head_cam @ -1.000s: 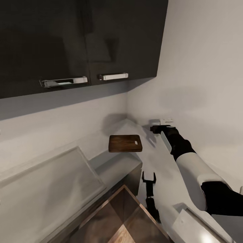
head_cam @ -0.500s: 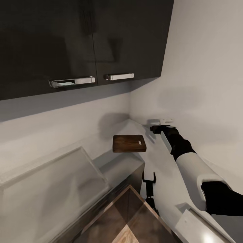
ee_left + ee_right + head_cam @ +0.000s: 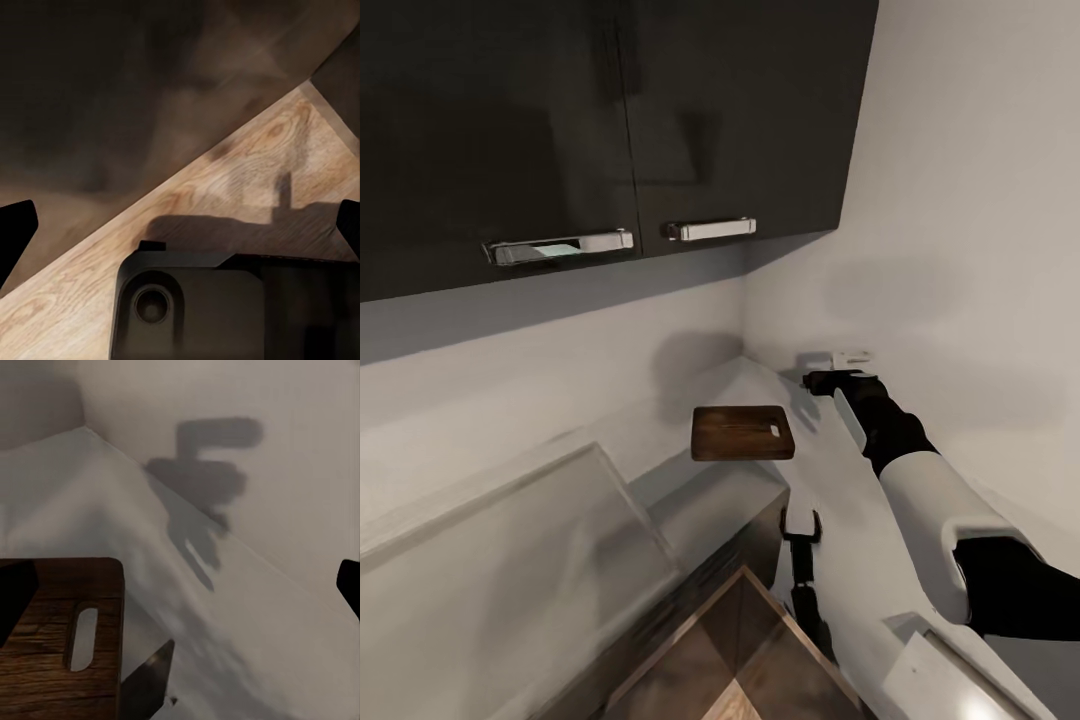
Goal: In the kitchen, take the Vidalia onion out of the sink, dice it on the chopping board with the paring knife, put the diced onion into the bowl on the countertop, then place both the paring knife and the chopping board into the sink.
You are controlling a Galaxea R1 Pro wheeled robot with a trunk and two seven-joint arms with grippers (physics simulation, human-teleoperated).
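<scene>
Camera panned slightly since the earlier frames – arms held pose. Chopping board (image 3: 743, 432) lay flat on the countertop (image 3: 710, 490) near the corner, just left of the right gripper (image 3: 830, 380), jaws open. Left gripper (image 3: 801, 524) spread open, over a wooden surface, out of the head view
</scene>
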